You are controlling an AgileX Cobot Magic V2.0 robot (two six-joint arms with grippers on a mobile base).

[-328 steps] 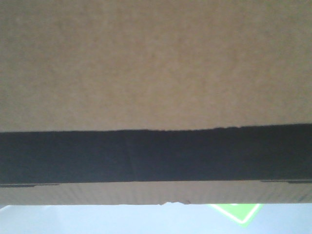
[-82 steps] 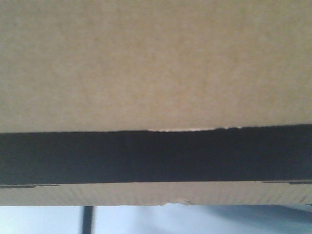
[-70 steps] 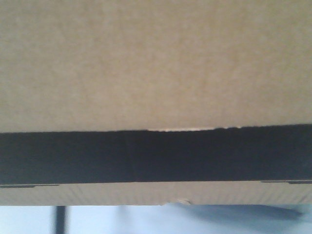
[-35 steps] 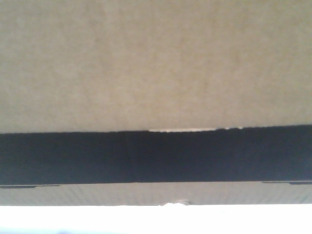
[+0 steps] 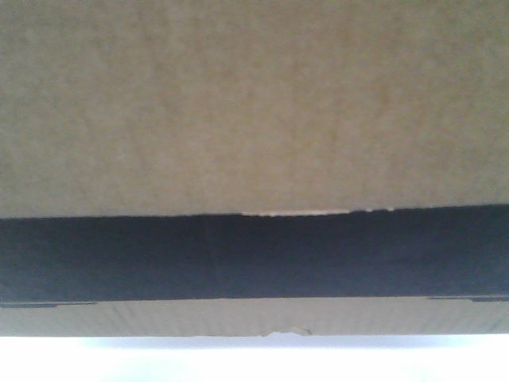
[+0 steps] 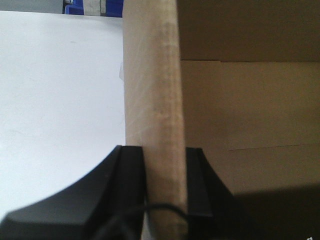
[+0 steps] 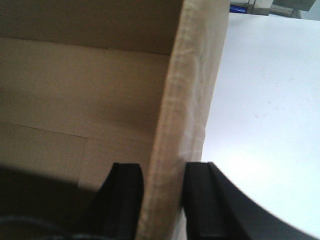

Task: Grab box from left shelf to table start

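The brown cardboard box point(image 5: 254, 103) fills the front view, with a black band point(image 5: 254, 255) across its lower part. My left gripper point(image 6: 164, 155) is shut on the box's left wall point(image 6: 152, 90), one finger inside and one outside. My right gripper point(image 7: 162, 172) is shut on the box's right wall point(image 7: 192, 90) the same way. The open inside of the box shows in both wrist views. The pale table point(image 6: 60, 100) lies beside the box on the left and also on the right point(image 7: 270, 110). The left shelf is out of view.
Blue plastic bins point(image 6: 75, 6) show at the table's far edge in the left wrist view, and a blue bit point(image 7: 239, 8) in the right wrist view. A bright pale strip point(image 5: 254, 358) shows below the box in the front view.
The box keeps its place in the front view. The strip below it changed from bluish with a dark post and a shadow to bright plain white.
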